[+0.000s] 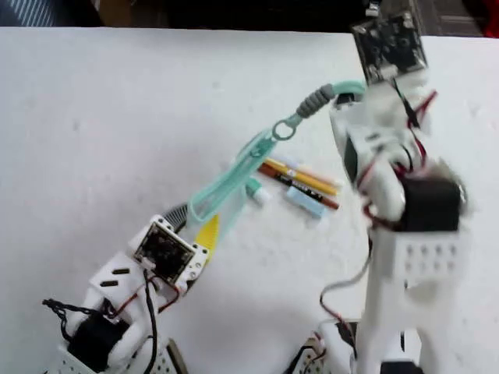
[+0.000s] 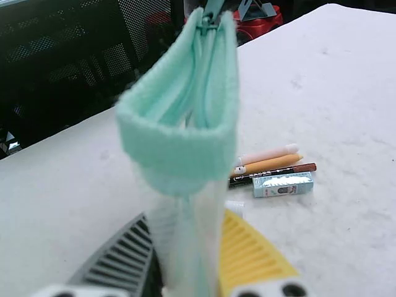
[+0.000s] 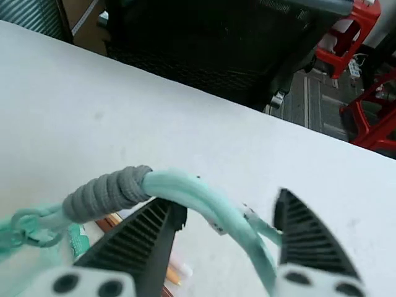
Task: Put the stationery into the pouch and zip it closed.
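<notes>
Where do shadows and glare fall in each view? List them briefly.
High view: table evenly bright, no hard glare, only faint shadows by the pencils. Left wrist view: soft thin shadow under the blue box; room behind dark. Right wrist view: table bright, dark room behind the strap.

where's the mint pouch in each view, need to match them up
High view: the pouch is stretched between the two arms, mid-table, beside the pencils.
Left wrist view: the pouch stands close up, clamped in the left hand, with the pencils behind it.
Right wrist view: the pouch's strap, with its grey wrap, runs between the open fingers of the right hand.
Shared landmark: the pencils.
</notes>
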